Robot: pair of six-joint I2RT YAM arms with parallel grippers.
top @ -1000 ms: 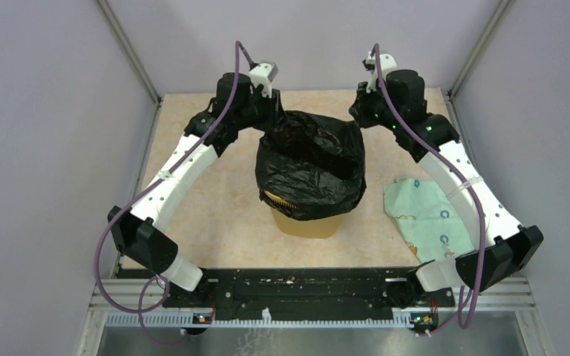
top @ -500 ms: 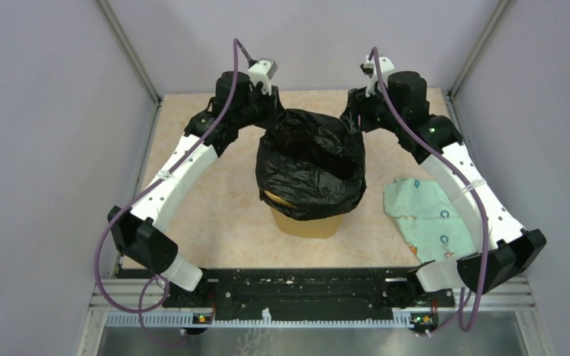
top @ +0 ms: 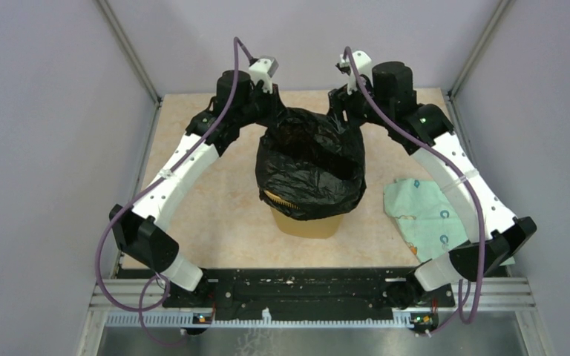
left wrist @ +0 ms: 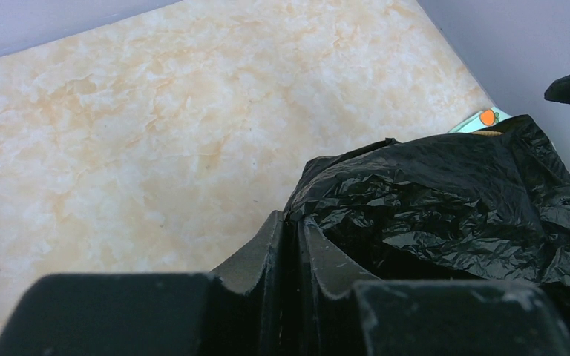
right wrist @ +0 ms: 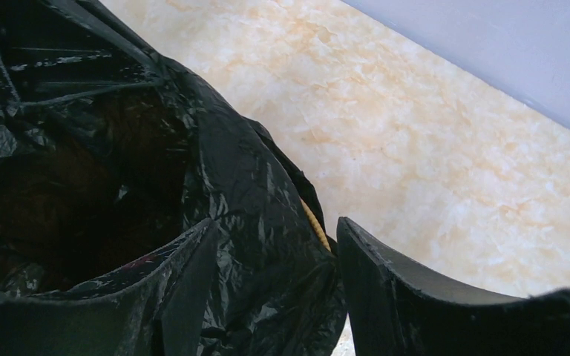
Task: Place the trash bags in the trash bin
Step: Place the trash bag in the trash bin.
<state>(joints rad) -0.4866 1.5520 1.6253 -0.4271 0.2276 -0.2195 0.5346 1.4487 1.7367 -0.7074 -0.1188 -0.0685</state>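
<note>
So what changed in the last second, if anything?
The right gripper swung left to the far-right edge of the trash bag, and its open fingers now straddle the plastic there. The left gripper kept its pinch on the bag's far-left edge. The bag stayed draped over the trash bin, and the green cloth did not move.

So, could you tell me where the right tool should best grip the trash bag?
Its far right rim, from the right side. There the trash bag stands as a thin wall over the trash bin rim, and the open right tool straddles it, one finger inside the mouth, one outside. The left tool pinches the other side.
</note>
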